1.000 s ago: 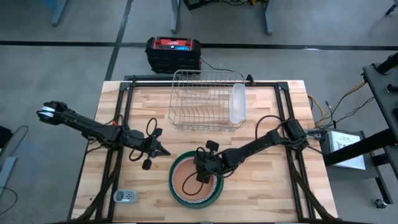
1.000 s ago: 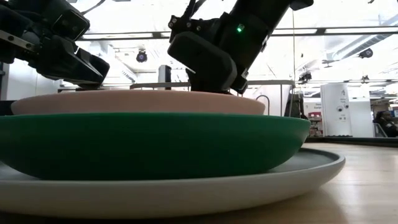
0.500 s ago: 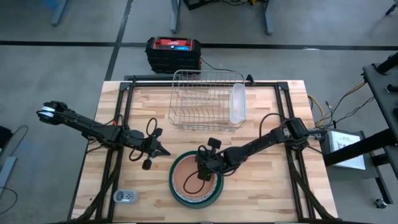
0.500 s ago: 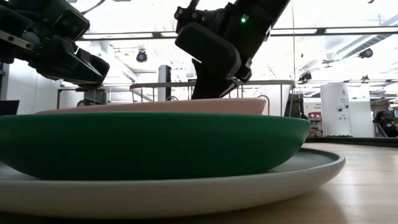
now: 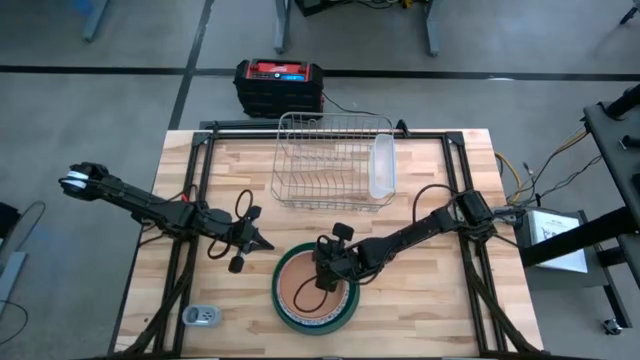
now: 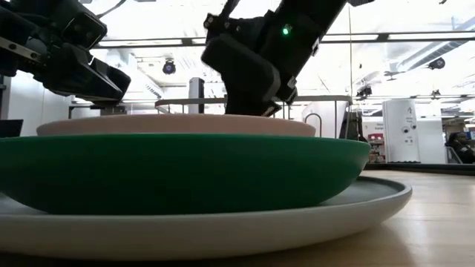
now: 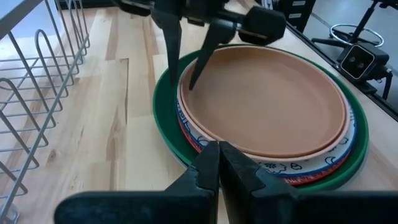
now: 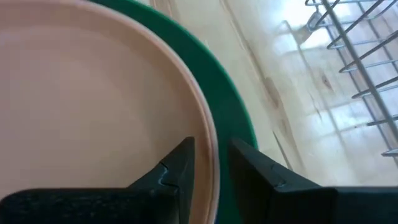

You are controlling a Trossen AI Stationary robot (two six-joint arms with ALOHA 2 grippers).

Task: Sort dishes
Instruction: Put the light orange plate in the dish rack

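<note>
Right wrist view: right gripper [image 8: 211, 158] slightly parted, astride rim of top terracotta plate [image 8: 81, 93], not clamped | stack on dark green plate [image 6: 178, 174] and grey plate [image 6: 223, 226], near table edge | left gripper [image 7: 219, 163] closed, empty, beside stack | risk: shallow rim bite, plate slipping | wire rack [image 5: 325, 160] beyond

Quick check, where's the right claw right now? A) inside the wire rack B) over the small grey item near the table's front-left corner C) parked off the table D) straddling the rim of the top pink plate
D: the right claw has one finger inside and one outside the rim of the top pink plate, on the stack's side nearest the wire rack.
</note>
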